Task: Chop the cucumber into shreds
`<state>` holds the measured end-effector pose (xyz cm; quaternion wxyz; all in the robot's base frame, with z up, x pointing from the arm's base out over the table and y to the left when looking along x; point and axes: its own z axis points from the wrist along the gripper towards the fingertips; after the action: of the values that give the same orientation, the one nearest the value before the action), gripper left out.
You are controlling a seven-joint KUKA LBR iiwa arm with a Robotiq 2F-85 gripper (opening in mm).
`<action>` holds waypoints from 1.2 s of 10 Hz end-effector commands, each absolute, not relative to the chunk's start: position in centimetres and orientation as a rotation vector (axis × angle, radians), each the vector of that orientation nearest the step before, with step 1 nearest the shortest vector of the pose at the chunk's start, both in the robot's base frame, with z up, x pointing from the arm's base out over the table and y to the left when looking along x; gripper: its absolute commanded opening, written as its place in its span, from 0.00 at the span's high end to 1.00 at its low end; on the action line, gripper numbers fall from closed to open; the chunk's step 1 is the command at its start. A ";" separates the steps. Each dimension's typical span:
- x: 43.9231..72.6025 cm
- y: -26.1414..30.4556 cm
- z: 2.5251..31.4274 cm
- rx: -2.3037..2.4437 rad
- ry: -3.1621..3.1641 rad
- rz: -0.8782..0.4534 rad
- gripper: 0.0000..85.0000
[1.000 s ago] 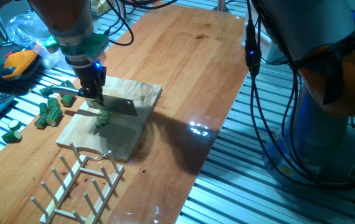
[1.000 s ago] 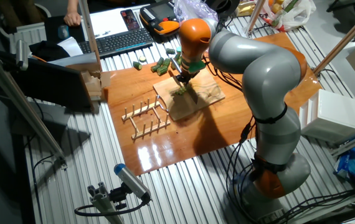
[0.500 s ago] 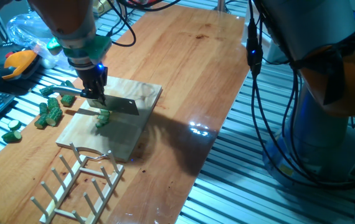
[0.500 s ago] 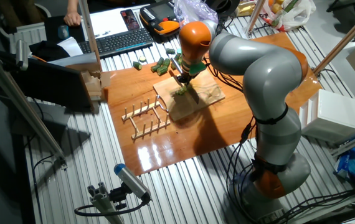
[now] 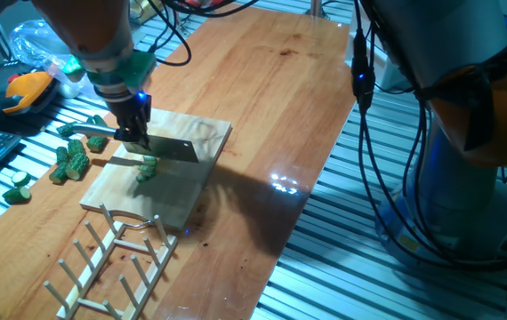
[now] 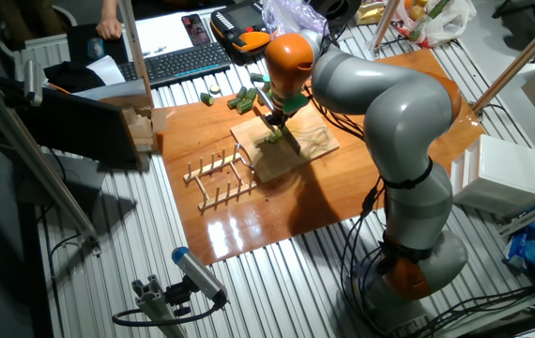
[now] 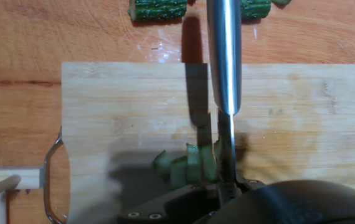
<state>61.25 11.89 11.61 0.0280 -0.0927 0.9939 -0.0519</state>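
Knife point(image 5: 169, 151) barely shifted since earlier; claw point(image 5: 132, 135) pinching its handle.
Cucumber point(image 7: 190, 167) lies just left of blade, on board point(image 7: 115, 118).

Cutting board point(image 5: 178, 191) on wooden tabletop point(image 5: 262, 98), cucumber shreds point(image 5: 147, 167) on board under knife point(image 5: 172, 150), cucumber chunks point(image 5: 74, 158) left of board, dish rack point(image 5: 116, 262) in front, keyboard point(image 6: 181, 61) beyond.

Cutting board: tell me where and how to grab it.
Grip the cutting board by its metal handle loop at the short edge, coming from the rack side; the board lies flat, and the knife and cucumber pieces occupy its middle.
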 end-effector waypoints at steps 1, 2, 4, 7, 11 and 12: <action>61.3 12.1 11.7 -0.286 3.074 -0.143 1.00; 61.5 12.5 11.9 -0.281 3.082 -0.135 1.00; 61.5 12.5 12.2 -0.289 3.081 -0.161 1.00; 61.7 12.3 12.0 -0.338 3.046 -0.243 1.00; 62.6 13.6 12.3 -0.246 3.067 -0.215 1.00; 62.7 13.9 12.5 -0.253 3.067 -0.215 1.00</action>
<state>62.69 13.95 12.58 0.0289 -0.0832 0.9936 -0.0710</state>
